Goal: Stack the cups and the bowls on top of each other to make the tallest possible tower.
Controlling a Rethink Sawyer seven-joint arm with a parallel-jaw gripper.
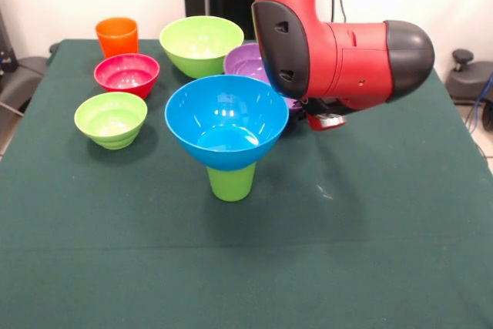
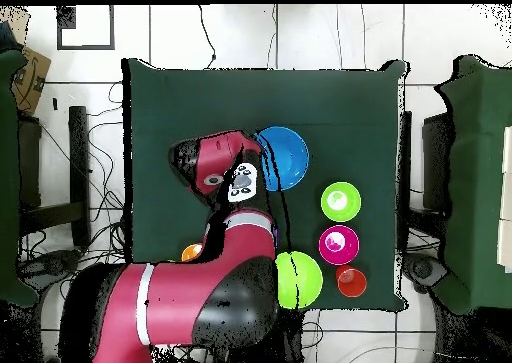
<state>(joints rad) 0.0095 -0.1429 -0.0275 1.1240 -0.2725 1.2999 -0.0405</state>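
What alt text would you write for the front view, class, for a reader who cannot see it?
A large blue bowl sits upright on a yellow-green cup on a green table. Behind stand a small lime bowl, red bowl, orange cup, large lime bowl and purple bowl, partly hidden by the red arm.

No legible text, label, brand, number or sign appears in either view. The cardboard box (image 2: 30, 76) at the upper left of the overhead view carries a dark printed mark, but it is too small to read.
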